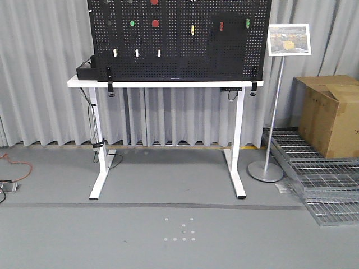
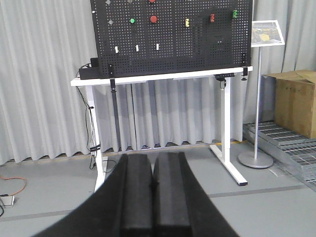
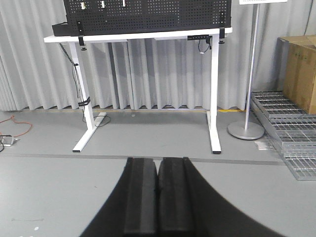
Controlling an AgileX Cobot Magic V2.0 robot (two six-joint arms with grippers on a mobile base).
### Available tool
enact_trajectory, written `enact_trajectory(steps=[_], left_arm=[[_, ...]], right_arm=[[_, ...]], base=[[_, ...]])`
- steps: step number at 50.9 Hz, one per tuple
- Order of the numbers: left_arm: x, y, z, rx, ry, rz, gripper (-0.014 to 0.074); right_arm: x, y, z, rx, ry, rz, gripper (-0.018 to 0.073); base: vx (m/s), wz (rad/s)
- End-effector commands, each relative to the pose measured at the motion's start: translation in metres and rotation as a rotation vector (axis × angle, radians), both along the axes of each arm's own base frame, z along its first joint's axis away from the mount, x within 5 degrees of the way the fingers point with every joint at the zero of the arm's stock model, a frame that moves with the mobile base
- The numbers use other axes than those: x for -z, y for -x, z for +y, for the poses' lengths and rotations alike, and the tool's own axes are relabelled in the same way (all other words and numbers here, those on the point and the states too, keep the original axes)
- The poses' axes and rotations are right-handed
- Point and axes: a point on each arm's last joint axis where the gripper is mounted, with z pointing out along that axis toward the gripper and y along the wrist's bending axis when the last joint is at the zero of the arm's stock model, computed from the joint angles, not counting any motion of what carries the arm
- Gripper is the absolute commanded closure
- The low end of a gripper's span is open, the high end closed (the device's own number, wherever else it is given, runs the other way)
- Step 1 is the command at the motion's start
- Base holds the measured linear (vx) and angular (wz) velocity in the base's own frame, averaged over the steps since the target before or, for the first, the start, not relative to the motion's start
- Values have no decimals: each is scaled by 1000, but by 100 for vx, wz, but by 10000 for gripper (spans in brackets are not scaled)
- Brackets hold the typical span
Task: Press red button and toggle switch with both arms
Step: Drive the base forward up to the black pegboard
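Red button: the round matte red push button is mounted on the black perforated pegboard, upper middle, just right of a round green button. A second round red button sits directly above it, cropped by the top edge of the front view. At this range you cannot tell which of the two is the larger, and the small black toggle switch is too small to pick out among the fittings. The board stands upright on the white metal-legged table.

Step in hand, by my judgement: the approach. Neither control is touched, and the robot stands well apart from the table, with grey floor between.

Left gripper: black blocky jaws pressed together, nothing between them. It is held low and aimed at the board, so its camera takes in the upper fittings.

Right gripper: jaws likewise flat against each other and empty. It is pitched a little lower, so its view catches only the board's bottom strip and the table's legs.

Next move calls for closing the gap to the table, then raising both arms to board height. Jaws set together suit pressing. You should confirm the toggle's place from nearer before committing either arm.
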Motion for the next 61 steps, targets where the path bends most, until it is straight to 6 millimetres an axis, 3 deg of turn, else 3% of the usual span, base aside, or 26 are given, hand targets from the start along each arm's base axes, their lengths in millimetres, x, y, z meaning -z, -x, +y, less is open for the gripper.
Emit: enact_trajectory(steps=[1, 40, 61], left_arm=[[3, 0, 0, 2, 16, -59, 595], [3, 0, 0, 2, 16, -59, 595], [3, 0, 0, 2, 16, -59, 595]], right_arm=[[-5, 0, 0, 5, 1, -91, 562], [-5, 0, 0, 5, 1, -92, 562], [-5, 0, 0, 5, 1, -92, 562]], base=[[0, 0], [1, 0], [22, -6]])
